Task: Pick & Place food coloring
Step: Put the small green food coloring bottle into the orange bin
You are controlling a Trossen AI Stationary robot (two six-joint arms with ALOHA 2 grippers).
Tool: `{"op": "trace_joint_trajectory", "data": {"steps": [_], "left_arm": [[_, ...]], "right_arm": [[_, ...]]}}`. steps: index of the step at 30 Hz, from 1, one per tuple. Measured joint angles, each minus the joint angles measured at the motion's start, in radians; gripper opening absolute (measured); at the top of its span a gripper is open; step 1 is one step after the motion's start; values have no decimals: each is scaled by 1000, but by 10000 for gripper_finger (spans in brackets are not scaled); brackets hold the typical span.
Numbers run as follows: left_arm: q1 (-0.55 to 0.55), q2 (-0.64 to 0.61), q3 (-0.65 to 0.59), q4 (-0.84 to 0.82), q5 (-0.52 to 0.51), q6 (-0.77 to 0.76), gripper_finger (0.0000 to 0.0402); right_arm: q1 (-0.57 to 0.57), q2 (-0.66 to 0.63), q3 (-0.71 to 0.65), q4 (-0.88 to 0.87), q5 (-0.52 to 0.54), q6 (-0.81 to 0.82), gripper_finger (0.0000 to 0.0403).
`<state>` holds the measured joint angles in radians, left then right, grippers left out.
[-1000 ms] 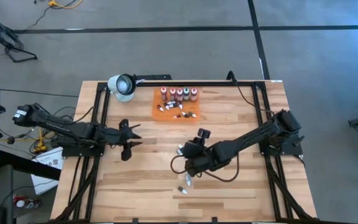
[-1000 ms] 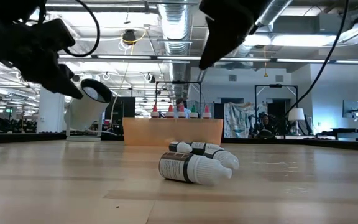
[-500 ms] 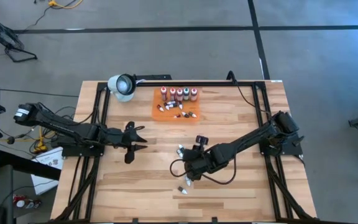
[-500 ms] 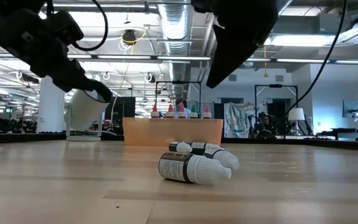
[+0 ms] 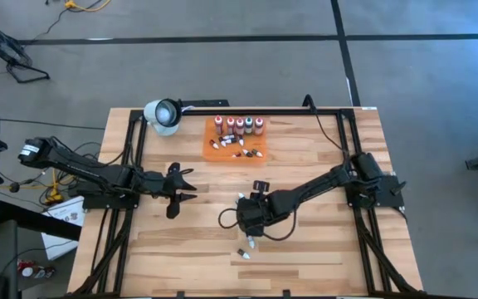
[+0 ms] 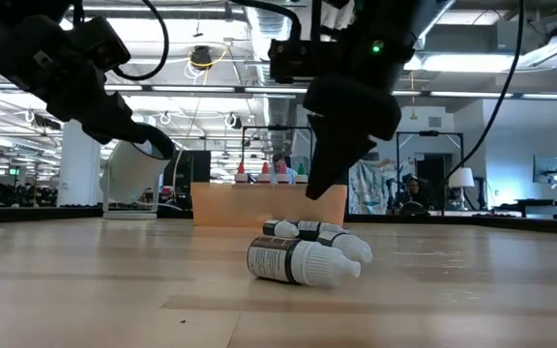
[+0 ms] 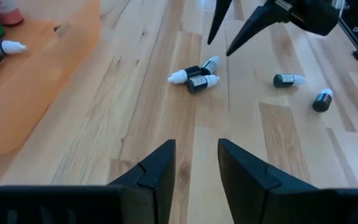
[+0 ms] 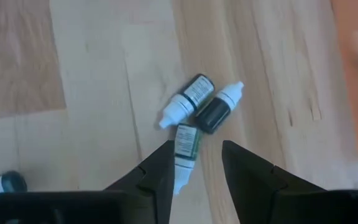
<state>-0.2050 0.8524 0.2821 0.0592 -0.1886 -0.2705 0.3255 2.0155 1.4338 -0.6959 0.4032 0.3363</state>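
From the high view we judge the job well along but unfinished. The orange tray (image 5: 235, 148) near the far edge of the wooden tabletop (image 5: 189, 249) already carries a row of upright red- and green-capped food coloring bottles (image 5: 239, 125) and some small vials lying in front of them. A cluster of three vials (image 5: 241, 200) lies mid-table, partly under the right arm, and two stray vials (image 5: 248, 247) lie nearer the front edge. The right end effector (image 5: 244, 208) hangs over the cluster; the left end effector (image 5: 181, 179) waits well to the left. A white lamp (image 5: 163, 113) sits at the far left corner, with grey floor all around.

In the low view the three vials (image 6: 303, 253) lie on their sides, touching, with the tray wall (image 6: 269, 204) behind. The right end effector (image 6: 319, 182) hovers just above them, not touching. Beyond is an open workshop with ceiling ducts and strip lights.

The left wrist view shows its own fingers (image 7: 157, 171) spread, holding nothing, the cluster (image 7: 194, 74) ahead and two more vials (image 7: 303, 88) farther off.

The right wrist view looks down on the cluster (image 8: 197, 112); its fingers (image 8: 160, 171) stand apart with one vial (image 8: 184, 149) between their tips, not yet pinched. We count five vials left to move.
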Motion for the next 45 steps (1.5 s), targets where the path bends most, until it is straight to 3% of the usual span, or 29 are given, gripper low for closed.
{"op": "trace_joint_trajectory", "data": {"steps": [7, 12, 14, 17, 20, 22, 35, 45], "left_arm": [[0, 0, 0, -1, 4, 1, 113], [0, 0, 0, -1, 34, 1, 113], [0, 0, 0, -1, 43, 1, 113], [0, 0, 0, 8, 43, 16, 113], [0, 0, 0, 12, 37, 25, 113], [0, 0, 0, 18, 30, 25, 113], [0, 0, 0, 30, 24, 42, 113], [0, 0, 0, 30, 24, 43, 113]], "right_arm": [[11, -33, -33, 25, 23, -48, 150], [14, -221, -283, 194, 44, -7, 153], [16, -328, -406, 342, 45, 14, 150], [28, -448, -600, 702, 36, 2, 142], [35, -479, -755, 1039, -38, -57, 135], [35, -472, -809, 1161, -43, -64, 130], [32, -341, -795, 1225, -38, -77, 126], [26, -224, -760, 1213, -23, -49, 169]]}}
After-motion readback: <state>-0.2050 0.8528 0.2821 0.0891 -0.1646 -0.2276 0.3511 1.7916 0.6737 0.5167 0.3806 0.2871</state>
